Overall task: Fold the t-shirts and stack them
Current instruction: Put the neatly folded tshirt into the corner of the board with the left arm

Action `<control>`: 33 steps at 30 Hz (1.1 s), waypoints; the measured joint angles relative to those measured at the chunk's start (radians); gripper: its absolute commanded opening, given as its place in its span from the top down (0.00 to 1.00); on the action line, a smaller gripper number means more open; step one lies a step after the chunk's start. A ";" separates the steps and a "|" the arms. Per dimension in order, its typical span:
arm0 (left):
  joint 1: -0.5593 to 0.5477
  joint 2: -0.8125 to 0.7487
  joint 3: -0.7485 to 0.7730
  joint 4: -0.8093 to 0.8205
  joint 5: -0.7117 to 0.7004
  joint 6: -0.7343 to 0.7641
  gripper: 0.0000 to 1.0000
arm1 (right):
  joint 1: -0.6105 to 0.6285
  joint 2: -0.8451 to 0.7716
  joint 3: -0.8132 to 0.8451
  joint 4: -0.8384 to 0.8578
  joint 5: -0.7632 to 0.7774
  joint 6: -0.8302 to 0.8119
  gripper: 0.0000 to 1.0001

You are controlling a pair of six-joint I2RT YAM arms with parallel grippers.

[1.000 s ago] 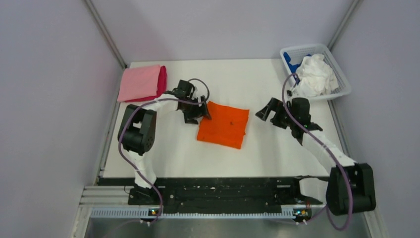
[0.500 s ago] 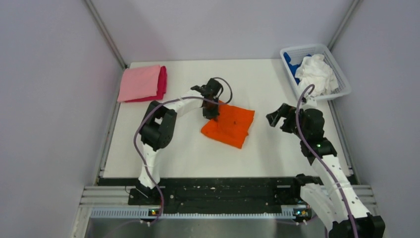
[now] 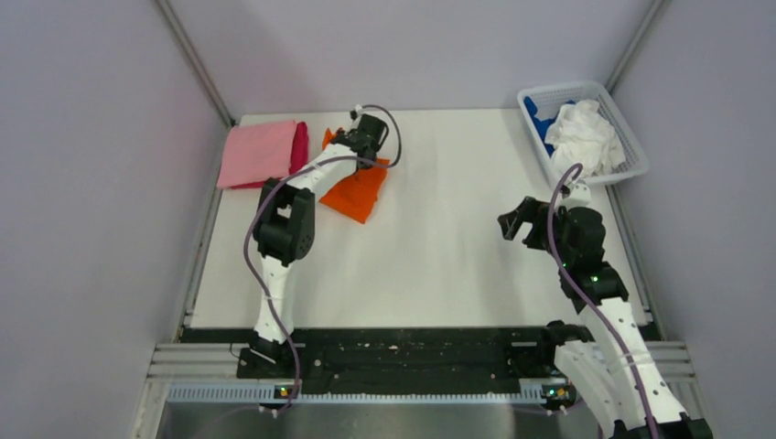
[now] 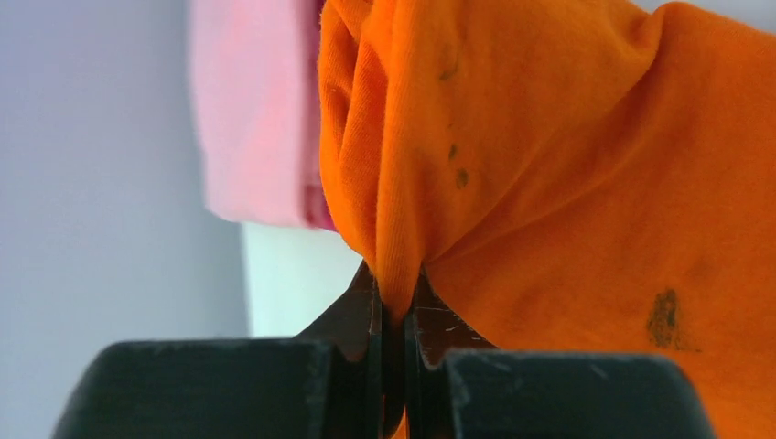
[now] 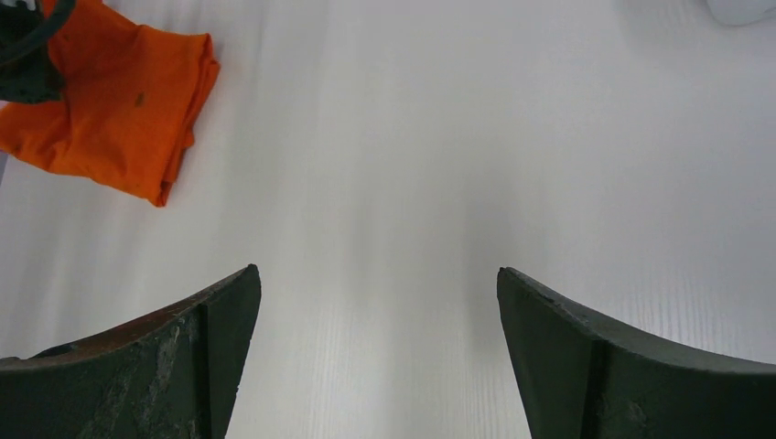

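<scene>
Left claw (image 4: 393,306): clamped on a bunched orange t-shirt (image 4: 567,165), plain knit, dark-specked, on the bench (image 3: 458,247) just beside the folded pink t-shirt (image 3: 258,151). Right claw (image 5: 377,302): apart, above the bench.

No readable text, labels, brand marks or nos. in any view, incl. both wrist cams.
</scene>
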 measured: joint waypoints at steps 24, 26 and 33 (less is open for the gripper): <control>0.254 -0.182 0.181 0.183 0.138 0.404 1.00 | 0.000 0.011 -0.019 -0.019 0.067 -0.010 0.01; 0.261 -0.182 0.204 0.174 0.164 0.385 1.00 | 0.000 0.012 -0.019 -0.019 0.071 -0.010 0.01; 0.356 -0.154 0.229 0.131 0.249 0.303 1.00 | 0.000 0.023 -0.019 -0.019 0.092 -0.010 0.01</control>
